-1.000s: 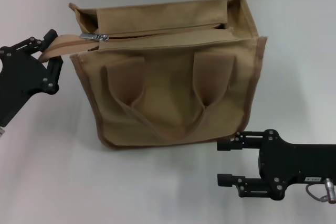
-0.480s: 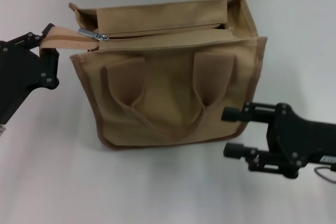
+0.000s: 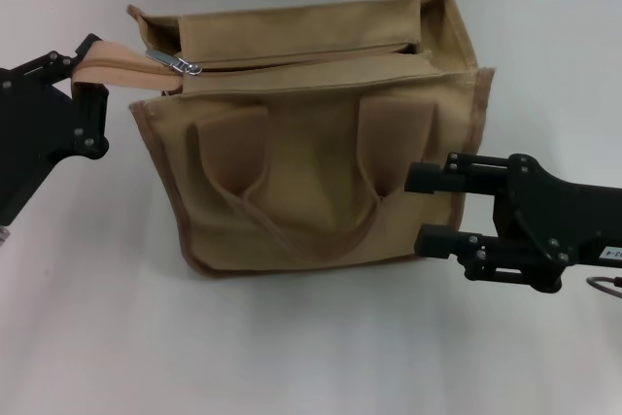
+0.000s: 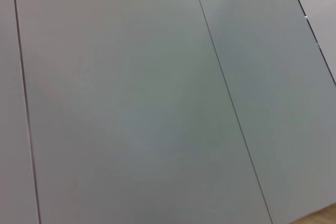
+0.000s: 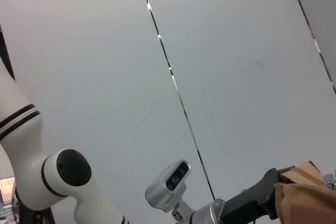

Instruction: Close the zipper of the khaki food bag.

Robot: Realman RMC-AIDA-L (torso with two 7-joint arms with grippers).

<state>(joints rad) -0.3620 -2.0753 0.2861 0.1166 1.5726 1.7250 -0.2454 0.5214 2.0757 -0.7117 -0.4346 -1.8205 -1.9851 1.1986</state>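
White surface [image 3: 97,318] carries the khaki food bag [image 3: 321,162], whose zipper [image 3: 292,57] runs left to right along the top, pull tab at the left end. Left end effector [image 3: 86,70] clamps the zipper's tail there. Right end effector [image 3: 420,209] is open, in front of the bag's lower right.
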